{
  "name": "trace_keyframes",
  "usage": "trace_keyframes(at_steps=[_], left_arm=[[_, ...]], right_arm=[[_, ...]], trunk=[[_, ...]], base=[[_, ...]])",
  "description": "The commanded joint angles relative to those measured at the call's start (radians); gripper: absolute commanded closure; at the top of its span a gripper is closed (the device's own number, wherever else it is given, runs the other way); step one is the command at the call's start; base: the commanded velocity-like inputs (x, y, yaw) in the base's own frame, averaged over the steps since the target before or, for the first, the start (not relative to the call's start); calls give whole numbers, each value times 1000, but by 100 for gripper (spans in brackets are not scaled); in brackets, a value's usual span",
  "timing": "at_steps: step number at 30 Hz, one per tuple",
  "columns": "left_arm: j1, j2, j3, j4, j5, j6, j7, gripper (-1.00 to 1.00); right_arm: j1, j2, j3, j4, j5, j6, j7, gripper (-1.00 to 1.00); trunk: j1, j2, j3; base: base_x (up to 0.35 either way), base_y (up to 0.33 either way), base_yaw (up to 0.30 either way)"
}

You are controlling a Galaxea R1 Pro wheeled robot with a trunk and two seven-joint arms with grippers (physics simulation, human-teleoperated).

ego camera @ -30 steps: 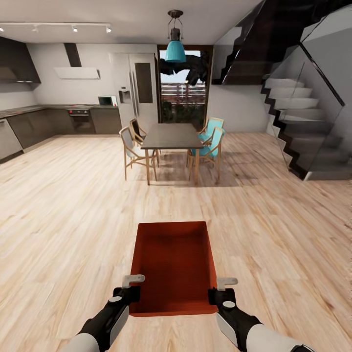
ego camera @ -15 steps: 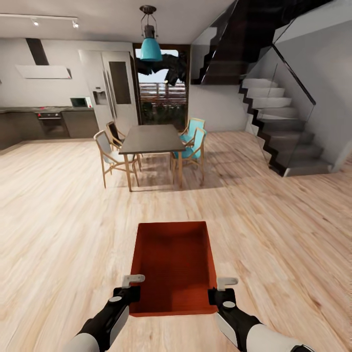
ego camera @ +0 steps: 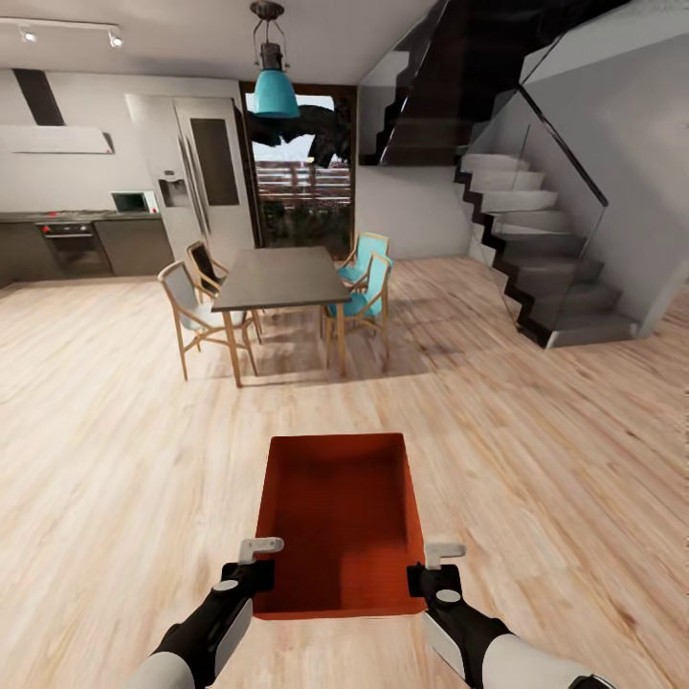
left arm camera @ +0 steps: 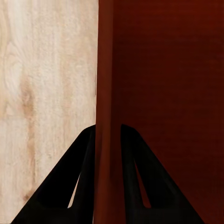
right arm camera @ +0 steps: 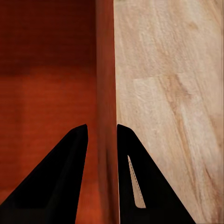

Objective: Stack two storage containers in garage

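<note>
I carry one orange-red storage container (ego camera: 340,522) in front of me, held level above the light wood-plank floor (ego camera: 115,459). My left gripper (ego camera: 256,572) is shut on its left wall near the near corner. My right gripper (ego camera: 425,576) is shut on the right wall. In the left wrist view the black fingers (left arm camera: 79,177) pinch the container wall (left arm camera: 105,93) between them. The right wrist view has its black fingers (right arm camera: 70,177) clamped on the opposite container wall (right arm camera: 106,93). The container is empty.
Ahead stands a dark dining table (ego camera: 277,277) with wooden and teal chairs (ego camera: 364,297). A teal pendant lamp (ego camera: 275,93) hangs above it. A staircase (ego camera: 545,249) rises at the right. A kitchen with fridge (ego camera: 196,187) and oven (ego camera: 62,244) lines the far left.
The whole view has swung to the right: table, lamp and kitchen slid left in the picture. The container and both grippers keep the same place relative to me.
</note>
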State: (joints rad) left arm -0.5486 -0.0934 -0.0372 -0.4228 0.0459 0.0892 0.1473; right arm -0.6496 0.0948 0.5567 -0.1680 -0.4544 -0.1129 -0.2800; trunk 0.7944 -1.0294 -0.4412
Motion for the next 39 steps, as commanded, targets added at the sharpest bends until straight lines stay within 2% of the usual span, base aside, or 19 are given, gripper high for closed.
trace_keyframes(at_steps=[1, 39], left_arm=[[-1, 1, 9, -4, -11, 7, 14, 100], [-1, 1, 10, -4, -11, 7, 14, 100]], right_arm=[[-1, -24, 14, 18, -9, -7, -76, 100], [-1, -26, 14, 18, -9, -8, -65, 100]], trunk=[[1, -1, -1], [1, -1, -1]], base=[[322, 0, -216], [322, 0, -263]])
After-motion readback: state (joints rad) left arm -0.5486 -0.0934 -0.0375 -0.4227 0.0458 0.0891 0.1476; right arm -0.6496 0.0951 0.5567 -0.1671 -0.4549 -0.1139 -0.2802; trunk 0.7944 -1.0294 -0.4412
